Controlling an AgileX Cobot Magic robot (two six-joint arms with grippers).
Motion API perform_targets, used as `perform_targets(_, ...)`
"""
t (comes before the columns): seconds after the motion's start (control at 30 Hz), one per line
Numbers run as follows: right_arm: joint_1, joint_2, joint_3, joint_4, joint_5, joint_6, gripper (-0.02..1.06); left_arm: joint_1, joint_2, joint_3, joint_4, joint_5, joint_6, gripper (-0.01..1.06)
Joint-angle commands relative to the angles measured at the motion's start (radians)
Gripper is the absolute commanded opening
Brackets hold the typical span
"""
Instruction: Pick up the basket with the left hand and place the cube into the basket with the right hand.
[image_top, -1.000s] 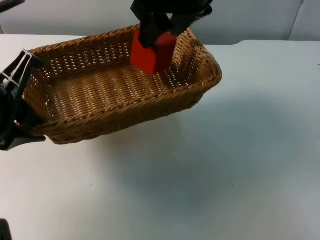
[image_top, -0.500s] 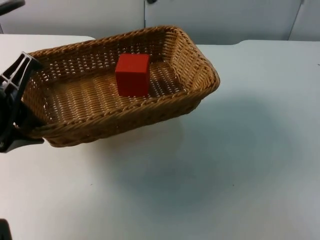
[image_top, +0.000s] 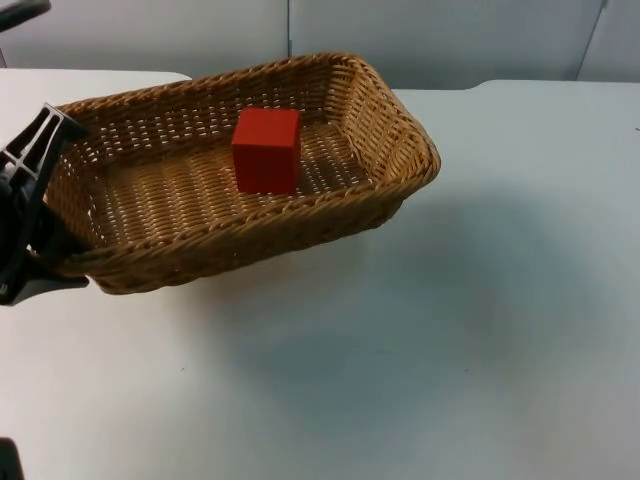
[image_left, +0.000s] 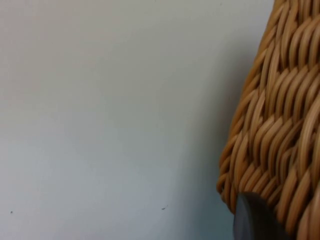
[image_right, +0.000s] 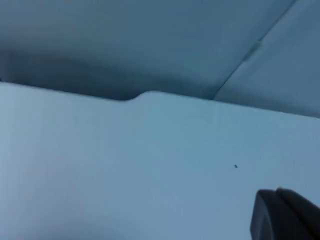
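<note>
The left end effector (image_top: 35, 200) is clamped on the short end wall of the basket (image_top: 330, 215) and holds it above the white table (image_top: 480, 330), tilted so its far end sits higher. In the left wrist view, one black fingertip (image_left: 252, 220) presses against the woven wall. The red cube (image_top: 266, 150) rests on the basket floor. The state of the right end effector cannot be determined; its wrist view faces the table and the grey wall (image_right: 150, 45).

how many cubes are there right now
1: a red cube sits inside the basket, which the left gripper holds by its end above the table.
</note>
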Motion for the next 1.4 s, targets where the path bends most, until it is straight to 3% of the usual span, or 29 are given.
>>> perform_targets(0.0, -0.035, -0.075, -0.003, 0.027, -0.017, 0.011, 0.00, -0.006, -0.014, -0.007, -0.013, 0.024, -0.003, 0.00)
perform_targets(0.2, -0.139, -0.247, 0.002, 0.041, -0.025, 0.015, 0.00, -0.006, -0.014, -0.007, -0.013, 0.024, -0.003, 0.00)
perform_targets(0.47, -0.324, -0.545, 0.286, -0.023, -0.075, 0.040, 0.00, -0.006, -0.014, -0.007, -0.013, 0.024, -0.003, 0.00)
perform_targets(0.77, -0.481, -0.705, 0.432, -0.023, -0.082, 0.041, 0.00, -0.006, -0.014, -0.007, -0.013, 0.024, -0.003, 0.00)
perform_targets(1.37, -0.483, -0.771, 0.443, 0.036, -0.083, 0.036, 0.00, -0.006, -0.014, -0.007, -0.013, 0.024, -0.003, 0.00)
